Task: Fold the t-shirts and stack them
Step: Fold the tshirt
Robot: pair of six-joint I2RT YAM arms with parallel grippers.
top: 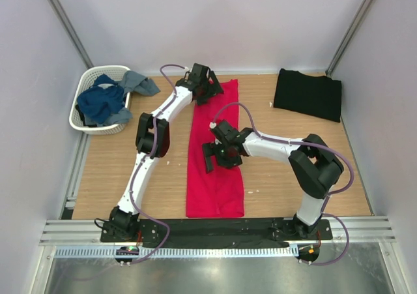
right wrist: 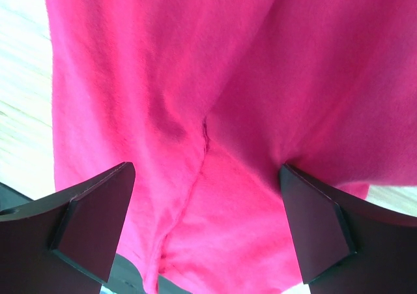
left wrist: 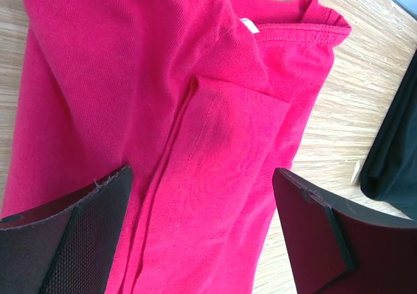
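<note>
left gripper [left wrist: 201, 176]: jaws wide apart, holding nothing; it hovers over the collar end of the red t-shirt [top: 215, 190], one finger to each side of the tucked-in sleeve [left wrist: 234, 131], collar [left wrist: 293, 33] just beyond; cannot tell whether the pads touch the cloth.
right gripper [right wrist: 205, 170]: also spread wide, empty; it sits low over the middle of the same shirt, fingers straddling a crease that runs along the cloth; contact not clear from the wrist view either.
red t-shirt: lies flat on the table [top: 280, 183] as a long narrow strip, from the middle of the far edge down to the near edge, hem end by the arm bases; sides look folded in already.
black t-shirt [top: 307, 93]: at the far right corner, a compact rectangle, well apart from the red one; reads as already folded.
basket [top: 98, 128]: far left corner, blue clothes [top: 101, 102] heaped inside, one piece hanging over the rim; untouched.
progress, my read: roughly halfway; lengthwise folds on red done; crosswise folds not yet done, then red and black have to be stacked; whether the basket items count, cannot tell.
</note>
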